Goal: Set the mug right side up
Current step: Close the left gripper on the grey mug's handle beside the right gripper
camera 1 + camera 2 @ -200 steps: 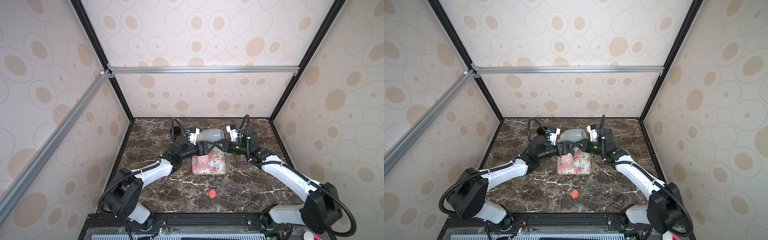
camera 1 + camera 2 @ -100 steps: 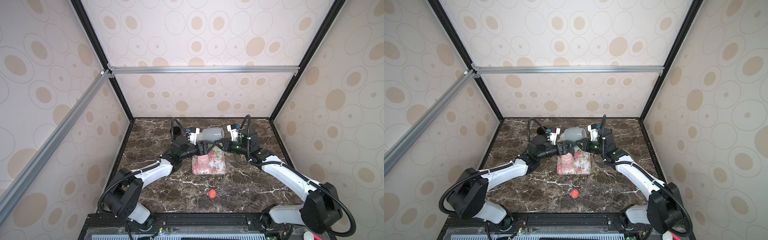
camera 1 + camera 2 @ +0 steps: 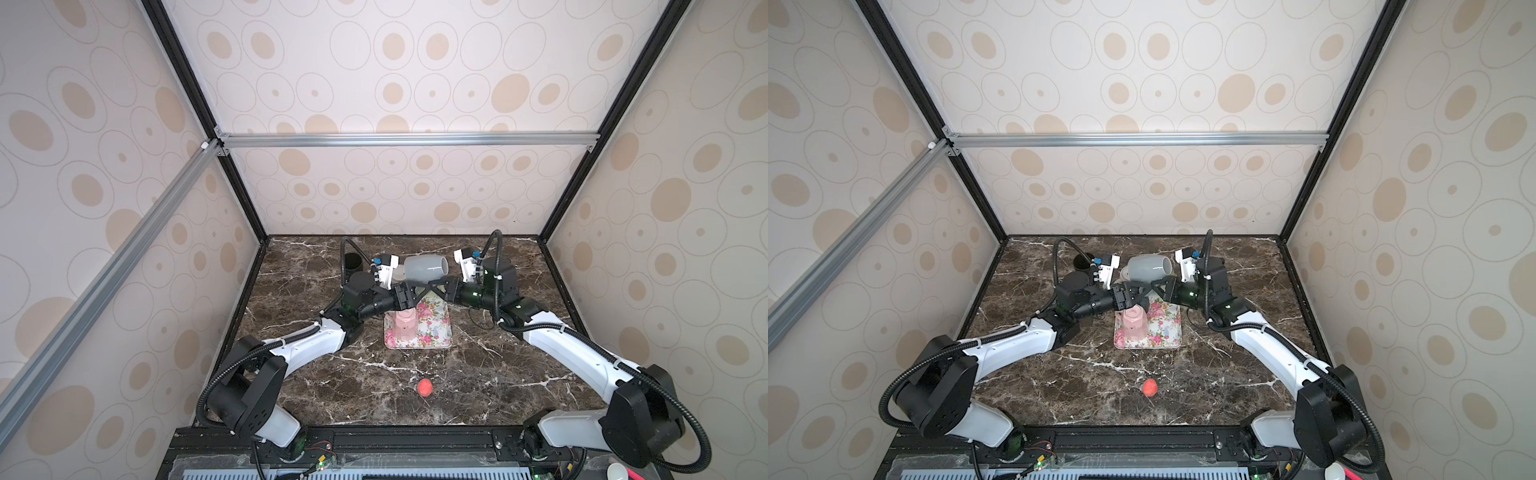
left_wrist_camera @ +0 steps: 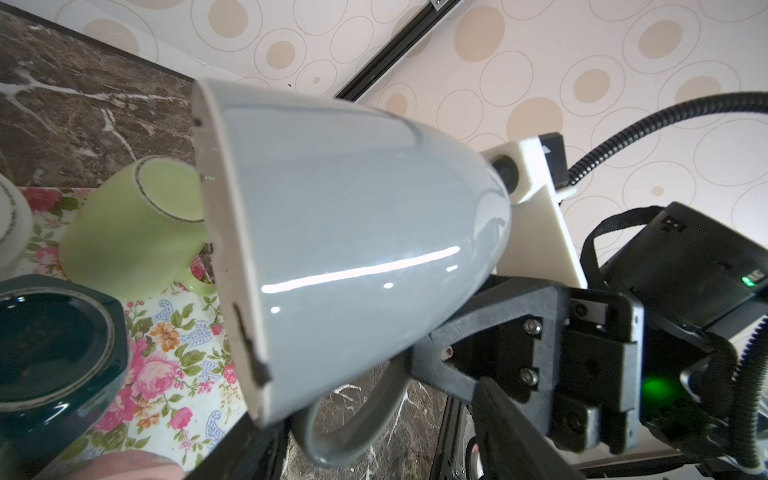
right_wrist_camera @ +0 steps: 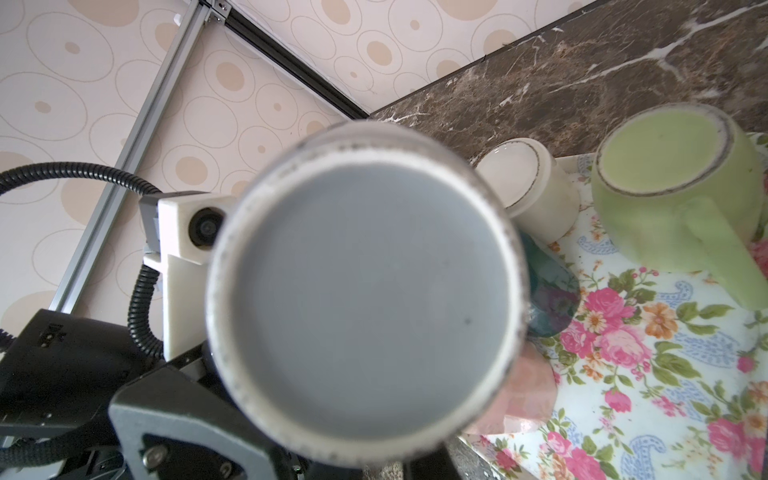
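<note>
nearest, well short of both grippers, a small red ball (image 3: pixel 424 386) lay on the dark marble tabletop (image 3: pixel 353 395), out of harm's way. below the grippers sat the rectangular floral-print tray (image 3: pixel 438 336), carrying an upturned pink faceted mug (image 3: pixel 405 328), an upturned dark teal mug (image 4: pixel 54 345) and, further off, an upturned pale green ceramic mug (image 4: pixel 133 228).

the right gripper (image 3: pixel 434 286) was pinched narrow on the handle of the grey glazed ceramic mug (image 3: pixel 424 268). the mug hung on its side in the air just above both grippers, with what looked like its base facing the right arm's camera. the left gripper (image 3: pixel 411 294) stood part-way open beneath it, the handle seemingly between its jaws.

the risk, as i judged it, was that a thin pinch on a handle could let the heavy body swing or slip. if the right let go before the left held firmly, the mug would drop onto the crockery below and chip or topple it. the two grippers, nearly touching, could also knock together.
</note>
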### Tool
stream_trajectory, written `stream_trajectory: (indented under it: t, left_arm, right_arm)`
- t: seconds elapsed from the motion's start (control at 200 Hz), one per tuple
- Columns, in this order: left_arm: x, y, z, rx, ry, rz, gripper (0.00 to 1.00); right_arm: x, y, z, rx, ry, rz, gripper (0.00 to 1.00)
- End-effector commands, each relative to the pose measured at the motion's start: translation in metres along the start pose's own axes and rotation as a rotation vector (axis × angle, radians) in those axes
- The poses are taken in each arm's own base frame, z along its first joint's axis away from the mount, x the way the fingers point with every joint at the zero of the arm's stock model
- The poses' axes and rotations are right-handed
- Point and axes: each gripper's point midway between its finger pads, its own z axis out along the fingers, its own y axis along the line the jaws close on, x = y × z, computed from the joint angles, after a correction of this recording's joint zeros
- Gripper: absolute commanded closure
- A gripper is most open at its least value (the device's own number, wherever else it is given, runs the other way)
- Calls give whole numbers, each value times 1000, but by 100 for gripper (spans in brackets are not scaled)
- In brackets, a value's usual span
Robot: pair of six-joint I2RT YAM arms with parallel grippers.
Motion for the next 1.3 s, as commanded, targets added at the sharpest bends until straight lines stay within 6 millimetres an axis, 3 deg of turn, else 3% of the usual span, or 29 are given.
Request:
stream_trajectory:
  t: [0.0,0.58,0.905,1.295]
  left_arm:
    - [-10,-33,2,134,-22,34,41]
    - [-8,-33,12,186,5,-3,40]
    - [-11,-28,10,178,-1,-9,45]
    - [-13,-23,5,164,-16,-19,61]
  right_arm:
    - [-13,14,1,-58,-44,-46,100]
    - [-8,3,12,-49,-29,-47,100]
    - [-4,-2,14,-43,-23,-37,100]
    - [-1,-4,15,-48,-16,-25,100]
